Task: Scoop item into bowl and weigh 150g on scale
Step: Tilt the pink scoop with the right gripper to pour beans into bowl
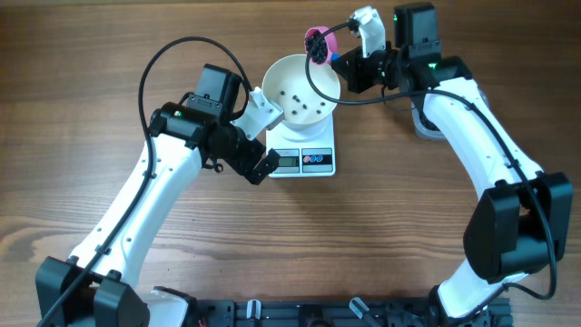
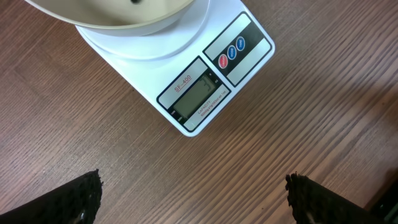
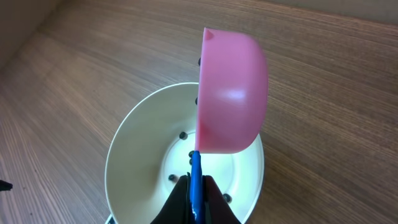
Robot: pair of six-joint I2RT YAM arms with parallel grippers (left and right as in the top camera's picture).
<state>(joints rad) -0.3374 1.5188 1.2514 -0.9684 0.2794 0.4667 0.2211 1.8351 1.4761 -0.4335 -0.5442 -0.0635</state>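
Pink scoop [image 3: 230, 93] tipped over bowl [image 3: 124, 162], mid-pour | my right hand [image 3: 196, 186] clenched on its handle, left hand [image 2: 196, 193] released | next, I reckon: more beads [image 3: 182, 134] (barely any in), watch scale [image 2: 205, 93]

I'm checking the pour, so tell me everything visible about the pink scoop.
The pink scoop is a smooth, glossy plastic cup on a thin blue handle, which the right gripper is shut on. It hangs tipped on its side above the white bowl; overhead, dark beads show in its mouth.
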